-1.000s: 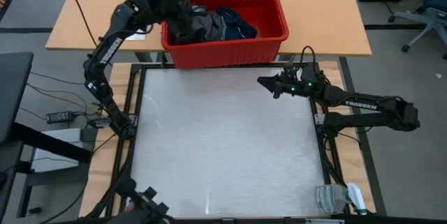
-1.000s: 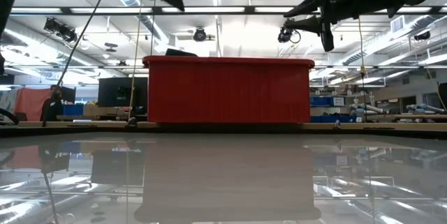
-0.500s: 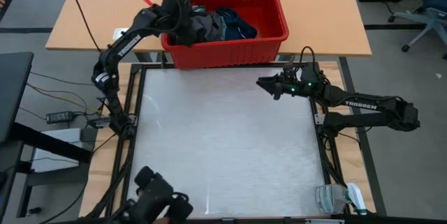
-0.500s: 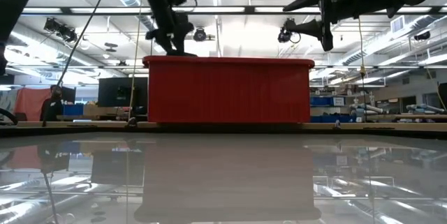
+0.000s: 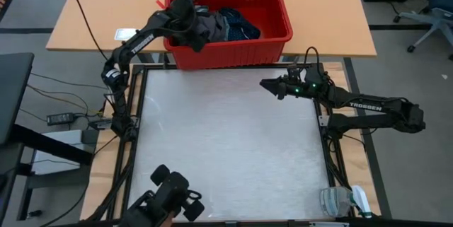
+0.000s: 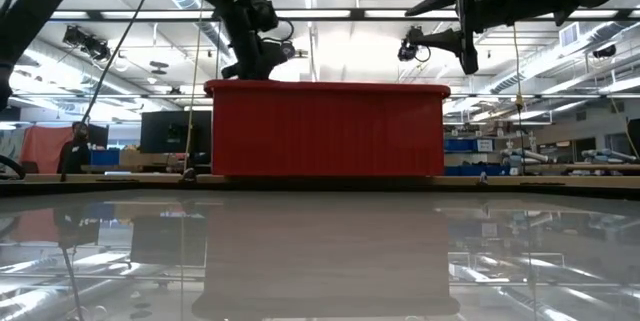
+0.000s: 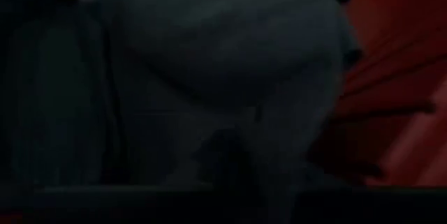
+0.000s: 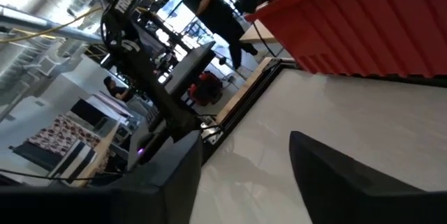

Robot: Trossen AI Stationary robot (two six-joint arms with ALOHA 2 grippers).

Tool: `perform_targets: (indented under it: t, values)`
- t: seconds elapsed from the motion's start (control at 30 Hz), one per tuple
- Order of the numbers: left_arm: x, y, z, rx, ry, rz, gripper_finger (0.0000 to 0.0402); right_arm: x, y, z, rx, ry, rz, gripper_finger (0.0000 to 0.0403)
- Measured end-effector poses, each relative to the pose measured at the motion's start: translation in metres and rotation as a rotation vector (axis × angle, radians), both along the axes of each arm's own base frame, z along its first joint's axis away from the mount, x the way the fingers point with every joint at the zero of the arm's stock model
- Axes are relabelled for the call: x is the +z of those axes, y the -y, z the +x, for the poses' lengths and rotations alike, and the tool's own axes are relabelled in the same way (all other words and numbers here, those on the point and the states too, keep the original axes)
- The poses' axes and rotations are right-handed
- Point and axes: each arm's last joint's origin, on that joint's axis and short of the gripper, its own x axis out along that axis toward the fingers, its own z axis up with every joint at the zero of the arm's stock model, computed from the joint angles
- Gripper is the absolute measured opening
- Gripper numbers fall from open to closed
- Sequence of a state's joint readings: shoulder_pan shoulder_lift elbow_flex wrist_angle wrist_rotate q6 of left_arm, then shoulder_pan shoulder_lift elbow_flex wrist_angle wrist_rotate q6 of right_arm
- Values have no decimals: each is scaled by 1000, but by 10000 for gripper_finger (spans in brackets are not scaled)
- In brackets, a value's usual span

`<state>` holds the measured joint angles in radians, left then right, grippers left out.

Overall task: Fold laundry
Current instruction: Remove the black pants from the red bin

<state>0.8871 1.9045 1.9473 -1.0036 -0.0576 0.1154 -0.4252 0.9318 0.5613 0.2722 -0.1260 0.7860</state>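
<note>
Your left arm reaches up and over the basket [image 5: 272, 42] wall, its gripper [image 5: 190, 30] buried in the grey garment [image 5: 207, 27] among the laundry [image 5: 225, 23]; you cannot tell how its jaws stand. Your right arm lies bent and level above the bench [image 5: 226, 149], gripper [image 5: 267, 85] pointing left, jaws apart and empty.

A bright red plastic basket [image 5: 233, 47] holds a charcoal grey cloth piece [image 5: 212, 27] just beside the dark left hand [image 5: 185, 20] and a navy cloth piece with teal folds [image 5: 239, 22] farther from it. Pale brushed-grey table [image 5: 226, 149]; black right hand [image 5: 272, 85].
</note>
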Motion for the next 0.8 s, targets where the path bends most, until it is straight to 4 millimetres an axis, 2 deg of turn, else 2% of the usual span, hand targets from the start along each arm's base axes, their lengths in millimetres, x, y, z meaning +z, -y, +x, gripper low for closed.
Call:
perform_targets:
  t: [0.07, 0.17, 0.27, 0.4, 0.57, 0.8]
  values:
    - [12, 4, -1, -5, 27, 33, 16, 0, 0, 0, -2, -2, 1, 179]
    - [49, 19, -6, -26, 95, 129, 9, -1, 0, 0, -5, -7, 3, 128]
    - [90, 46, -10, -133, 157, 239, 4, -1, 0, 0, -6, -7, 2, 73]
    - [145, 94, -17, -372, 304, 369, 4, -2, 0, 0, -15, -21, -1, 12]
    - [199, 151, -36, -578, 515, 464, 4, -2, 2, -1, -54, -30, -20, 24]
    - [237, 212, -56, -835, 791, 477, 3, -2, 2, -1, -57, -33, -30, 7]
